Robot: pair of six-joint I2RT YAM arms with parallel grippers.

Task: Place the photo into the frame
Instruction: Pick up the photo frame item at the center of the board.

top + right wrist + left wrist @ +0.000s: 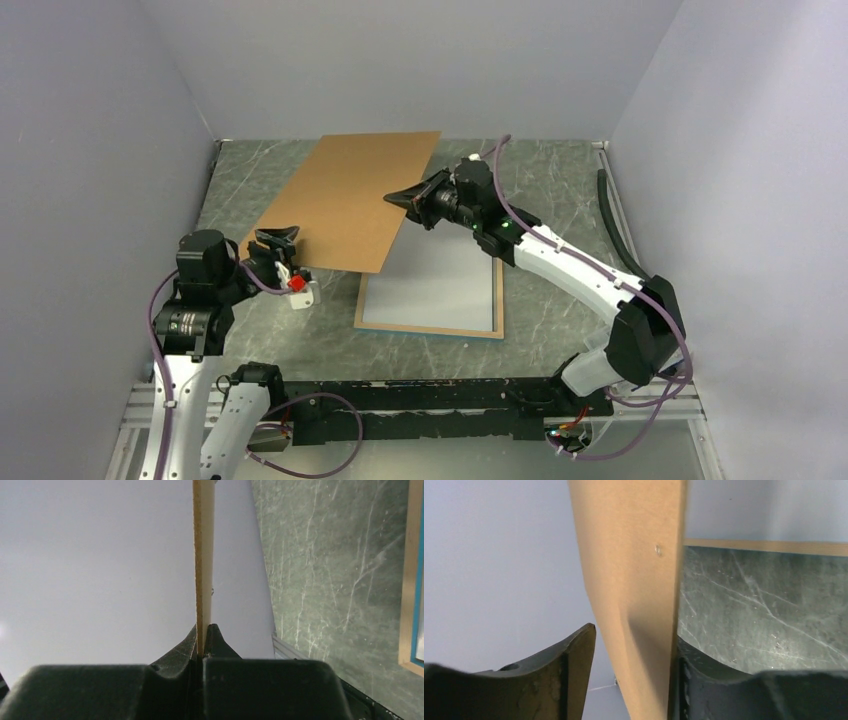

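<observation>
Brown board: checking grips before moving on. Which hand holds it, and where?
The right hand pinches the brown board at its right edge. The left hand straddles the near left corner, open, one finger clear of it.

A large, thin-rimmed rectangular frame (430, 330) lies flat on the table (560, 170), just right of centre. Its pale wood-coloured rim faces up, and a thin turquoise line shows along its near and right edges. A pale grey-white surface fills its opening. Whether that is the photo's blank back cannot be told. The frame's far edge is partly hidden.
</observation>
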